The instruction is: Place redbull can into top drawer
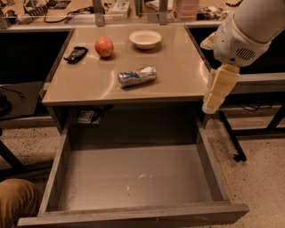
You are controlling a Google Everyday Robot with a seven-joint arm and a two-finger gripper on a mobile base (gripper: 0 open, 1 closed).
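The redbull can (pixel 137 76) lies on its side near the middle of the tan desk top (pixel 178 67), silver and blue, its shiny end facing left. The top drawer (pixel 133 178) is pulled fully open below the desk and its grey scuffed floor holds nothing. My gripper (pixel 210 107) hangs at the desk's right front corner, pointing down, to the right of the can and apart from it. It holds nothing that I can see. The white arm housing (pixel 242 40) sits above it.
An orange-red apple (pixel 104 46), a white bowl (pixel 145 38) and a black object (pixel 75 54) lie at the back of the desk. A cluttered bench (pixel 67 9) runs behind. Desk legs (pixel 231 138) stand at the right. A brown shape (pixel 13 200) shows at the lower left.
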